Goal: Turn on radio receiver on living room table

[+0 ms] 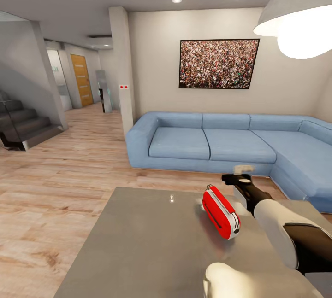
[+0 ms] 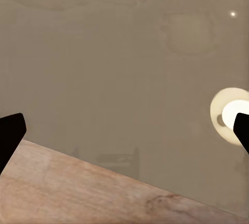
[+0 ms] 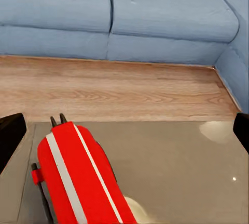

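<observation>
The radio receiver (image 1: 220,213) stands on edge on the grey glossy table (image 1: 138,242), near its far right part, red face up-left, white edge and dial toward me. In the right wrist view the radio receiver (image 3: 78,177) lies close below and between the fingers, with its strap at the side. My right gripper (image 1: 236,179) hovers just beyond and right of the radio, over the table's far edge, open (image 3: 124,133). My left gripper (image 2: 124,130) is open over bare table top (image 2: 104,68) beside its edge, holding nothing.
The living room has a long blue corner sofa (image 1: 221,143) behind the table, a framed crowd photo (image 1: 217,63) and a white pendant lamp (image 1: 299,21) at top right. Light wood floor (image 1: 55,183) stretches left toward stairs (image 1: 23,125) and a hallway.
</observation>
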